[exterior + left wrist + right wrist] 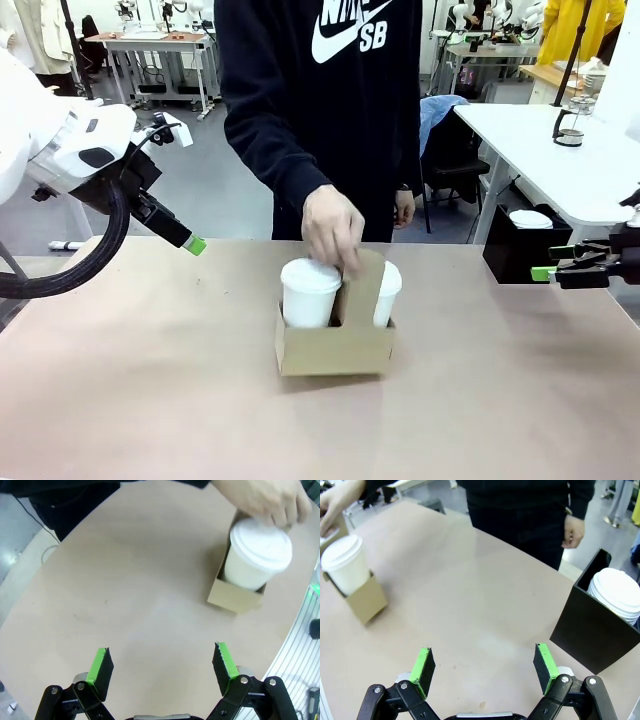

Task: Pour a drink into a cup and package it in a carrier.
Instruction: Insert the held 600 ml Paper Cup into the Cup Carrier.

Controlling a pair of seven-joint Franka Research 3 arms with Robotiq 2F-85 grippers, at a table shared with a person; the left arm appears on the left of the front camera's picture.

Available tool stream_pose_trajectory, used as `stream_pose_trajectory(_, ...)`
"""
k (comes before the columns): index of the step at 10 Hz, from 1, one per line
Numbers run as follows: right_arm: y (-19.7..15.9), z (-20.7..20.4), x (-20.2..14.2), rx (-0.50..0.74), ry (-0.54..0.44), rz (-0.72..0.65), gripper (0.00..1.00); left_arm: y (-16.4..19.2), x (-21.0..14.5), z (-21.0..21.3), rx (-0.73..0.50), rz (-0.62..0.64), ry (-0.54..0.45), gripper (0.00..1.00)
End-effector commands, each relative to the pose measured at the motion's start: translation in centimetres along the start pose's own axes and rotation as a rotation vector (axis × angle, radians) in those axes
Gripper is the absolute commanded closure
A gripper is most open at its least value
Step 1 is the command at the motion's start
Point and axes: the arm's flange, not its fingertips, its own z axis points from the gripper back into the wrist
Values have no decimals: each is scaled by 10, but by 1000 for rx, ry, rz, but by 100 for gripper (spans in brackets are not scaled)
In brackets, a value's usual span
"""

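Tabletop holds the carrier [335, 345] with 2 cups; left claw [162, 666] and right claw [485, 667] spread.

White print is carried on the chest of the person's dark sweatshirt [320, 90], at the far edge of the table: the lower parts of the large letters "NIKE", cut off by the picture's top, a swoosh beneath them, and "SB" at the swoosh's right end. No other text can be read.
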Motion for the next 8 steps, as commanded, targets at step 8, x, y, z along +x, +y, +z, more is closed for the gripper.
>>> stream_pose_trajectory(8, -1, 1, 1, -7, 1, 14, 0, -1, -1, 0, 0, 13, -5, 0)
